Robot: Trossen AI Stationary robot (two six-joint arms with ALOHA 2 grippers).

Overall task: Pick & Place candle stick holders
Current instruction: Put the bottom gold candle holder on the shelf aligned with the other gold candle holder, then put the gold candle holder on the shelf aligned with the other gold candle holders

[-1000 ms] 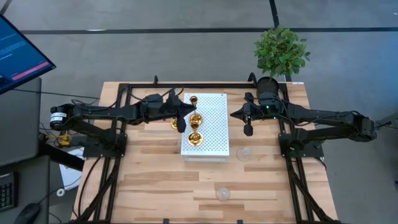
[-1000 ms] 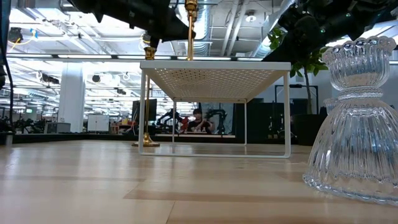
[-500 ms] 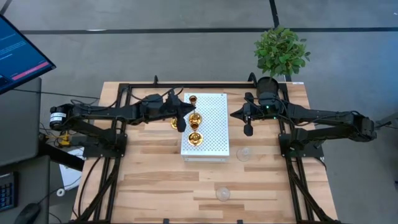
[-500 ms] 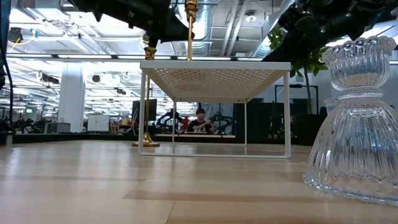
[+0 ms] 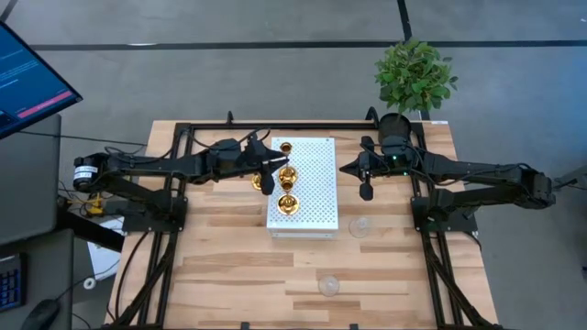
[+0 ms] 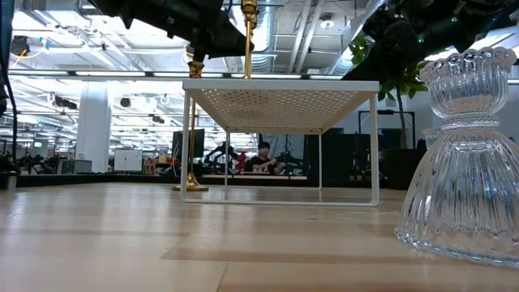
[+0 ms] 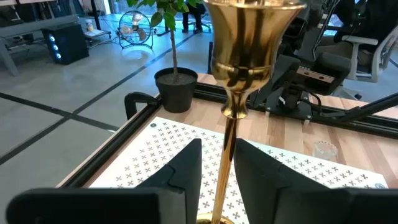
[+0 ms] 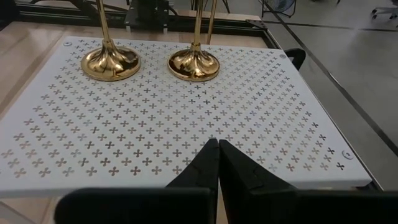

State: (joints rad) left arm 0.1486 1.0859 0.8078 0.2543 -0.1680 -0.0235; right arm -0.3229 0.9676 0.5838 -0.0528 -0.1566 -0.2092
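A white perforated stand (image 5: 310, 188) is at the table's middle. Two gold holders stand on it along its left side: a far one (image 5: 285, 147) and a near one (image 5: 287, 203). My left gripper (image 5: 273, 170) is open at the far one, a tall holder (image 7: 252, 43) whose thin stem (image 7: 226, 162) runs between the fingers and whose base is on the stand. My right gripper (image 5: 367, 188) is shut and empty, just off the stand's right edge. Two clear glass holders (image 5: 359, 226) (image 5: 328, 285) stand on the table. My left gripper has one finger (image 7: 186, 171) on either side of the tall gold holder's stem, coming level from the table's left. One finger (image 7: 252, 165) is very close to the stem and the other stands clearly apart. I cannot tell whether either touches it.
A black pot with a green plant (image 5: 415, 78) stands at the far right corner. A gold base (image 6: 193, 185) shows on the table by the stand's left leg. One glass holder looms close in the low view (image 6: 466, 162). A person sits in the room behind (image 6: 263, 158).
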